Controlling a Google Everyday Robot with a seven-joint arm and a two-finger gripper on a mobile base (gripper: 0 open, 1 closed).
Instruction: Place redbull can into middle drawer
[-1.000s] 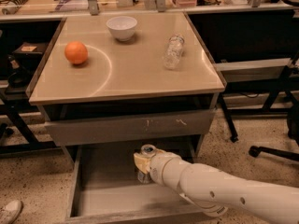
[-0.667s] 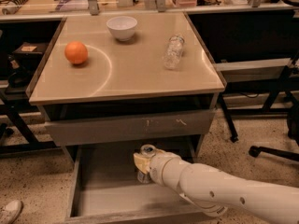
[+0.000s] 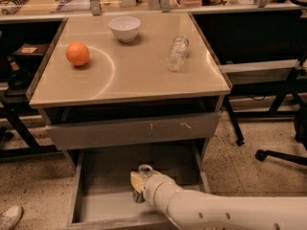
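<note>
The middle drawer is pulled open below the table, showing its smooth grey floor. The redbull can stands upright inside it, near the middle; its silver top and a bit of its base show. My gripper reaches in from the lower right on its white arm and is shut on the can, with pale yellow fingers wrapped around its body. Whether the can's base rests on the drawer floor I cannot tell.
The closed drawer front with white scratches is just above. On the tabletop are an orange, a white bowl and a clear plastic bottle lying down. A chair base stands at the right.
My gripper and the can have moved down and slightly toward the drawer's front, deeper into the drawer. Nothing on the tabletop has moved.
</note>
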